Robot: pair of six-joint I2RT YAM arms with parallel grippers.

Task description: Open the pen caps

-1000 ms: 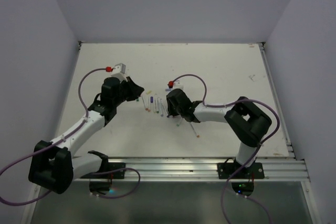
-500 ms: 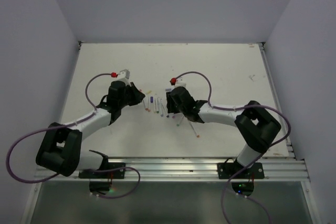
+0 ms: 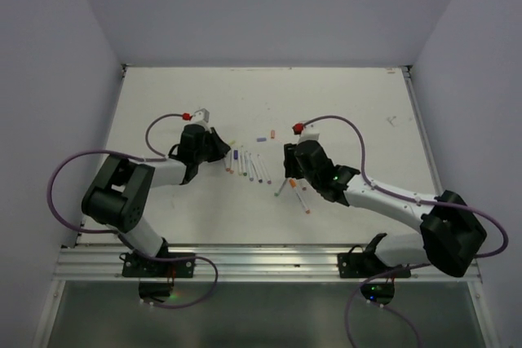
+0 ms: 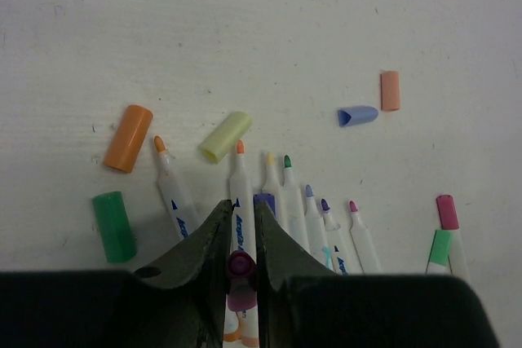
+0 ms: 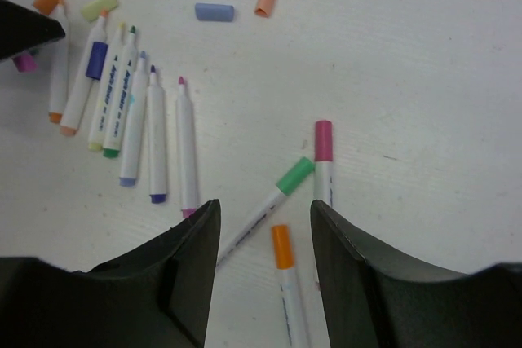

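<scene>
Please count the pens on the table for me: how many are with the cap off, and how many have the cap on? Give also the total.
Pens with the cap off: 7
Pens with the cap on: 3 (pink, green and orange caps)
Total: 10 pens

A robotics lab cell: a white worktop (image 3: pixel 351 112) boxed in by plain pale walls (image 3: pixel 269 6) (three sides), an aluminium rail (image 3: pixel 269 260) along its near edge, purple cables (image 3: pixel 98 151).
</scene>
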